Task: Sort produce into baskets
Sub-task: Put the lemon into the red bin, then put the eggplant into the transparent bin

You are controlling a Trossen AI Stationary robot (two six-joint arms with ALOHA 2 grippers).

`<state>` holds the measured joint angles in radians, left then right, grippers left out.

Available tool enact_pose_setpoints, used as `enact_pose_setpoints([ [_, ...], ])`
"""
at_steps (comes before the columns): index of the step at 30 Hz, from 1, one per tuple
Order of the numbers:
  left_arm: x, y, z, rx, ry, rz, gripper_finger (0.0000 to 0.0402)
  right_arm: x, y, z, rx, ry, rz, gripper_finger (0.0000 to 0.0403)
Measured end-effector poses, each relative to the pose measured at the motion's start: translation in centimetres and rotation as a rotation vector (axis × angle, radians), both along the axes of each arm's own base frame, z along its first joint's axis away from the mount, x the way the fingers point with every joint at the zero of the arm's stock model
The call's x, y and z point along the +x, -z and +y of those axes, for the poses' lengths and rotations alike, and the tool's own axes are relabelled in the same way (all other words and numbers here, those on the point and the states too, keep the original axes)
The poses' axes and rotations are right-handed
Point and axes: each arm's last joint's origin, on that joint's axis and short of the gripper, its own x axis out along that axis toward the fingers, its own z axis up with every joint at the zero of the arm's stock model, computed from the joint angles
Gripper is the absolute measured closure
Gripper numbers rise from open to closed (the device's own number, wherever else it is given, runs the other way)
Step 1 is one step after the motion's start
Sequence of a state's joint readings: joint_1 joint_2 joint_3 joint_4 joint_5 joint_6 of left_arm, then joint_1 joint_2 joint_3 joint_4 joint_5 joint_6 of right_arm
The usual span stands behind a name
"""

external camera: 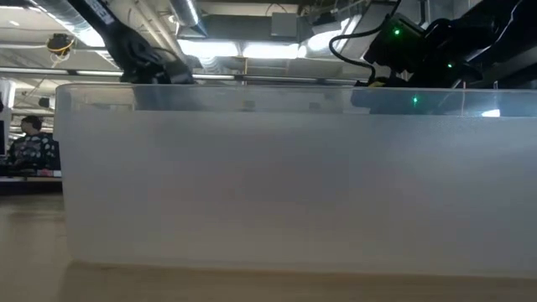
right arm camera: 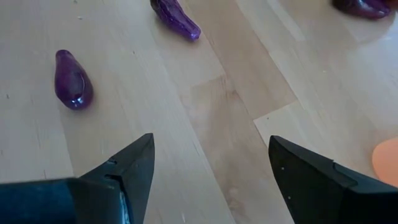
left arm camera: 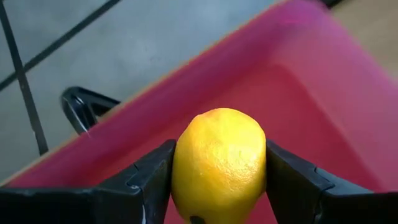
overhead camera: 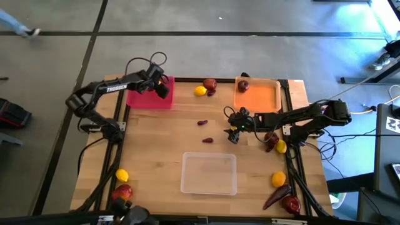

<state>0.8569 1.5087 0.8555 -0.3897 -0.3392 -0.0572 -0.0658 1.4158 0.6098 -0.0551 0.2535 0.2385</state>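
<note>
My left gripper [overhead camera: 164,85] hangs over the bright pink tray [overhead camera: 145,97] at the table's far left, shut on a yellow lemon [left arm camera: 217,163]. My right gripper [right arm camera: 211,168] is open and empty over the bare wood near the table's middle, also seen in the high view [overhead camera: 234,128]. Two small purple pods [right arm camera: 73,79] [right arm camera: 176,18] lie on the wood ahead of it. The orange tray [overhead camera: 257,95] holds one dark red fruit [overhead camera: 243,85]. The clear tray [overhead camera: 209,173] lies at the near middle. My left gripper pinches the lemon's two opposite sides [left arm camera: 180,168] between its two fingers. The fingers come from above, slanting down toward the tray. The lemon is lifted clear above the pink tray's floor.
A lemon and dark red fruits [overhead camera: 206,87] lie between the pink and orange trays. More fruits lie at the near left corner [overhead camera: 122,184], at the right edge [overhead camera: 276,144] and at the near right corner [overhead camera: 281,190], with one long dark pod. The clear tray's wall [external camera: 285,176] fills the low view.
</note>
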Motion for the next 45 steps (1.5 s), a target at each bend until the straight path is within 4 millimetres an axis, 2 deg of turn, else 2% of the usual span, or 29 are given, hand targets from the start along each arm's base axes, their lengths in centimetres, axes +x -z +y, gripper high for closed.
enact_pose_setpoints([
  [8, 0.5, 1.4, 0.7, -0.033, 0.007, -0.020, 0.0189, 0.0, 0.0, 0.0, 0.000, 0.001, 0.000, 0.0125],
  [25, -0.6, 1.6, 1.5, -0.054, -0.001, -0.007, 0.0187, 0.0, 0.0, 0.0, 0.000, 0.001, 0.000, 0.0125],
  [31, -0.4, 1.3, 1.7, -0.041, -0.001, -0.018, 0.0138, 0.0, 0.0, 0.0, 0.000, 0.001, 0.000, 0.0125],
  [35, -0.3, 0.4, 1.9, -0.048, 0.008, -0.008, 0.0111, 0.0, 0.0, 0.0, 0.000, 0.001, 0.000, 0.0125],
  [39, 0.4, -1.3, 1.4, -0.036, 0.048, -0.008, 0.0107, 0.0, 0.0, 0.0, 0.000, 0.001, 0.000, 0.0125],
  [45, 2.4, -4.9, -1.3, -0.008, 0.216, -0.112, 0.0111, 0.0, 0.0, 0.0, -0.001, 0.001, 0.000, 0.0125],
])
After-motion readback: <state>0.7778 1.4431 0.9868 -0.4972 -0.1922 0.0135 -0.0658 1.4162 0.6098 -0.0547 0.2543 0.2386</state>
